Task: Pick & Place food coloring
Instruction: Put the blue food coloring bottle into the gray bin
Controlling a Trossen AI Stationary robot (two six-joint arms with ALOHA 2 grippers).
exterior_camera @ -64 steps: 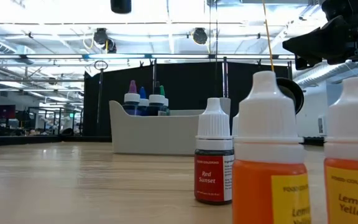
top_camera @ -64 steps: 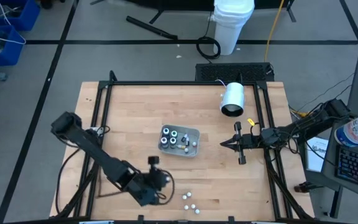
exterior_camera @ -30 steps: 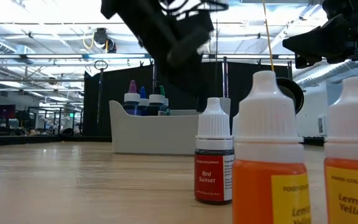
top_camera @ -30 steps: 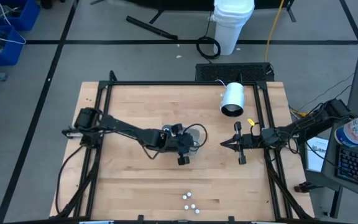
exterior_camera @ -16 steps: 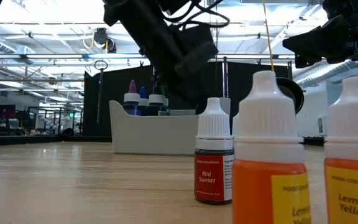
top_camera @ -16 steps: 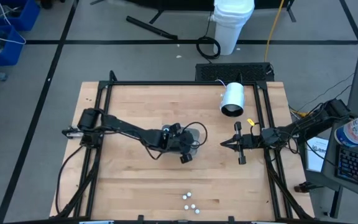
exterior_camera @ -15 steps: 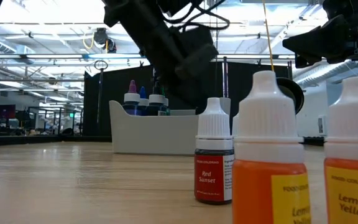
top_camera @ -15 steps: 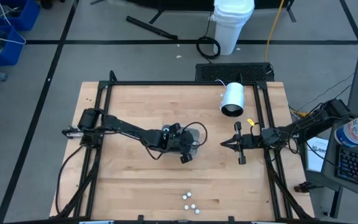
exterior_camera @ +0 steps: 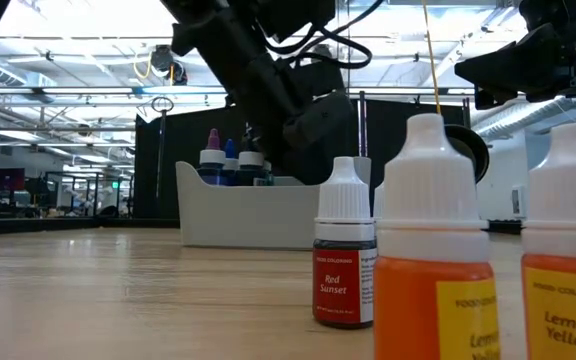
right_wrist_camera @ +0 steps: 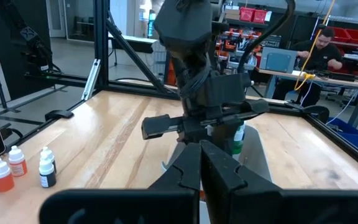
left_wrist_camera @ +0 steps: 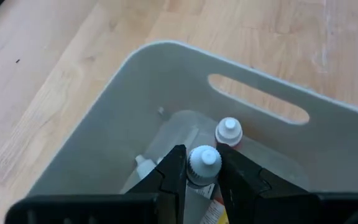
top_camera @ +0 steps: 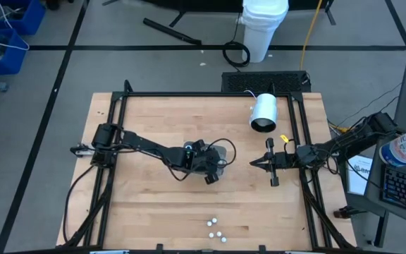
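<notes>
The left gripper [left_wrist_camera: 199, 177] hangs over the grey tray [left_wrist_camera: 129, 93], its two fingers [left_wrist_camera: 173, 171] clamped on a white-capped food coloring bottle [left_wrist_camera: 204, 163] seated between them. A second white-capped bottle [left_wrist_camera: 229, 132] stands in the tray just beyond the fingertips. Three loose bottles [top_camera: 216, 228] sit close together near the table's front edge. The right gripper [top_camera: 254, 163] waits right of the tray, fingers pressed together, holding nothing.
</notes>
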